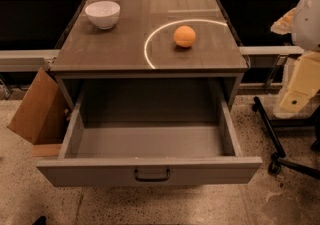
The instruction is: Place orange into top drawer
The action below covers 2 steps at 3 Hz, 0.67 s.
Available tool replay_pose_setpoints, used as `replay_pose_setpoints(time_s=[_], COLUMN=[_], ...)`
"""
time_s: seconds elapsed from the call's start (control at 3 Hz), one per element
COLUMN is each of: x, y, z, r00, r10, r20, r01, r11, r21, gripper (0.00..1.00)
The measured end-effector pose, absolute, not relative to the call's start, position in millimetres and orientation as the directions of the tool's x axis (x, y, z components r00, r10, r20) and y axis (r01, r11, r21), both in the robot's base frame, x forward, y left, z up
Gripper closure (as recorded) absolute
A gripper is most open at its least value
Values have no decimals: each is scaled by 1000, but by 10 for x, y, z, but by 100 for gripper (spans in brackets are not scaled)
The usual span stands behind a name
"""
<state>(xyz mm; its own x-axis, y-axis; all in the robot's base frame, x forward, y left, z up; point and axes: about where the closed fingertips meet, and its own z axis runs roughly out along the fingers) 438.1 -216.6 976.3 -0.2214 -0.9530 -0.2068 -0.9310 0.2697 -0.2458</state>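
The orange [184, 36] sits on the desk [100, 51], right of middle, inside a pale arc; white bowl [102, 14] back left; top drawer [150, 170] wide open below; my gripper [298, 86] is off at the right edge, well apart from the orange, and it's open.

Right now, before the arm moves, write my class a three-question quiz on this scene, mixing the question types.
1. True or false: the top drawer is shut.
2. Where is the orange? A in the top drawer; B on the cabinet top; C in the white bowl.
3. Fill in: the gripper is at the picture's ____ edge, apart from the orange.
Key: 1 false; 2 B; 3 right.
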Motion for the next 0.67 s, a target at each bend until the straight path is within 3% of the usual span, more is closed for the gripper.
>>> replay_pose_setpoints(time_s=[0.33, 0.67], x=[4382, 4631], y=[-2166, -2156], z=[9762, 9676], r00=[-222, -256], r10=[-953, -918], r20=[-207, -302], r01=[-931, -910], r11=[270, 335], r21=[-246, -245], gripper=[0, 0])
